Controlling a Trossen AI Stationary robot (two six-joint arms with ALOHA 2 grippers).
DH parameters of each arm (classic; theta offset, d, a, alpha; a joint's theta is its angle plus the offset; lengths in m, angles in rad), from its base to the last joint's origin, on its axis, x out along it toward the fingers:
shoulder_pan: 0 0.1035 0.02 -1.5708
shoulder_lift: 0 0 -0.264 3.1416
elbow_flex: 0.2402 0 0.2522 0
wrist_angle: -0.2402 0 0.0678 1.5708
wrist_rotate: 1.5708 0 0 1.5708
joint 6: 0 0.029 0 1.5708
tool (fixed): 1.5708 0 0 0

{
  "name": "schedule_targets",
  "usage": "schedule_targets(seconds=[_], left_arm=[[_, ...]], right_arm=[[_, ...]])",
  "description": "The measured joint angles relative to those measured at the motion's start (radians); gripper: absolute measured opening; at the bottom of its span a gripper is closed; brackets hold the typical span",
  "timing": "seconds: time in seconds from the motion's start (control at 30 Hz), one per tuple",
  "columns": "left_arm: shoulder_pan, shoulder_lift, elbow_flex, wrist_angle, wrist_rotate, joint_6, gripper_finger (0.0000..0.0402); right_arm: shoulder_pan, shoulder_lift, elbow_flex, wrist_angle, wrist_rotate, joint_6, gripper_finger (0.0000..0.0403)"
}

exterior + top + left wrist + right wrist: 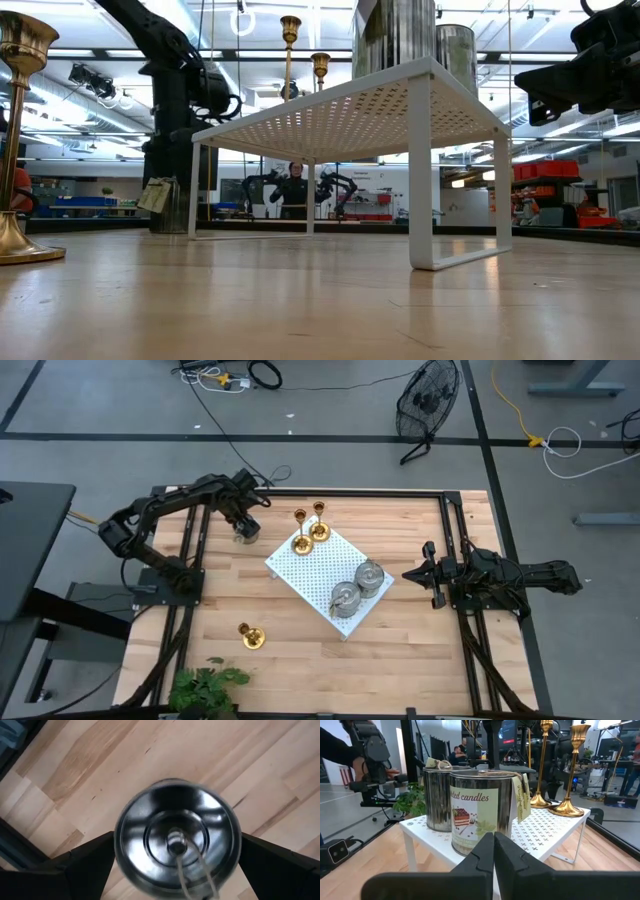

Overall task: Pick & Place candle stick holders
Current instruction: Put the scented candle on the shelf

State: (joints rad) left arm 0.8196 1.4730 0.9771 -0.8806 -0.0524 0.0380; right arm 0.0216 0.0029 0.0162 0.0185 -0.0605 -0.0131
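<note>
Tin (176, 836) sat on the far-left table, between left gripper's (175, 865) open fingers (82, 865). Rigid, smooth, likely slippery metal; grip belonged across the side wall. Right gripper (493, 851) waited at right, fingers pressed together, empty.

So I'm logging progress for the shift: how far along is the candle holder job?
Done: two brass holders and two silver tins stand on the white board. In hand: the left gripper straddles the third silver tin on the table. Left: one brass holder near the plant. The right gripper waits, shut.
</note>
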Motion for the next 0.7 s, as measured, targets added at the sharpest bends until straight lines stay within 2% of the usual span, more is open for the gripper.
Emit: schedule_targets(seconds=[0.7], left_arm=[[-0.005,0.034,0.0,0.024,0.004,0.001,0.0399]], right_arm=[[0.0,0.0,0.0,0.0,0.0,0.0,0.0016]])
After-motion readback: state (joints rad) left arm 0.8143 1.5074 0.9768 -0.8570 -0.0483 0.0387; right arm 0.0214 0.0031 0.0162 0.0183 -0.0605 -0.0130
